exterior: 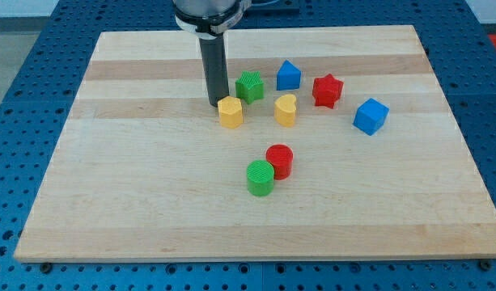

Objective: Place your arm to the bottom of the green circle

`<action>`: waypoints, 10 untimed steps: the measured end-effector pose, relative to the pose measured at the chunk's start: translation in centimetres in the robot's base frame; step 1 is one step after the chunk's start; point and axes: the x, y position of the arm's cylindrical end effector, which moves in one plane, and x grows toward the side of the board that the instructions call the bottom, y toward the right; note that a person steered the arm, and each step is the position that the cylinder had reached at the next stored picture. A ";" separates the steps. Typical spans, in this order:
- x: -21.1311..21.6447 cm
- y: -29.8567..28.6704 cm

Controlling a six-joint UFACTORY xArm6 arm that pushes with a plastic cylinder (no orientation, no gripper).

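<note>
The green circle (260,178) is a short green cylinder below the board's middle, touching a red cylinder (279,161) at its upper right. My tip (216,105) stands a bit above the view's middle, well above and to the left of the green circle. It sits just left of and above a yellow hexagon block (230,111), close to touching it, and left of a green star-shaped block (249,86).
A yellow heart-shaped block (286,110), a blue house-shaped block (288,75), a red star block (327,90) and a blue cube (370,115) lie in the upper right part of the wooden board (134,178). A blue perforated table surrounds the board.
</note>
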 end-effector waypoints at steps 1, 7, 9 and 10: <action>-0.1 -0.2; 7.2 -5.4; 13.5 -4.9; 17.1 -3.2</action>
